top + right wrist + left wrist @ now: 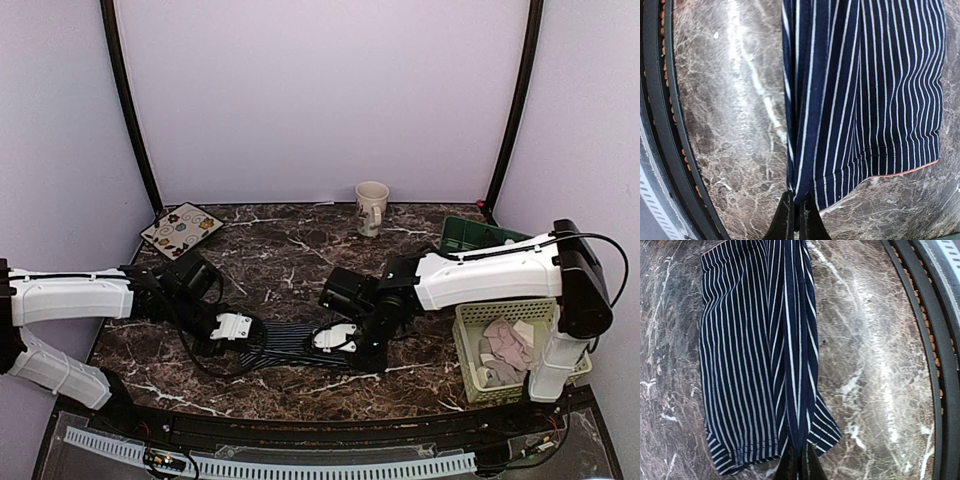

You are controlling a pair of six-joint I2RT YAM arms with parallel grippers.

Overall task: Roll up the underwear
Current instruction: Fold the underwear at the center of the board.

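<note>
The navy striped underwear (290,342) is partly lifted off the marble table between my two grippers. My left gripper (240,330) is shut on a fold at its left end; in the left wrist view the gripper (800,465) pinches the cloth (755,355) near its hem. My right gripper (335,338) is shut on a fold at its right end; in the right wrist view the gripper (797,217) pinches the cloth (865,85) at its edge. The pink underwear (508,345) lies in the basket at the right.
A pale green basket (468,355) stands at the front right, a dark green bin (475,236) behind it. A beige mug (371,207) stands at the back centre and a patterned tile (181,229) at the back left. A black rail (935,340) borders the table's near edge.
</note>
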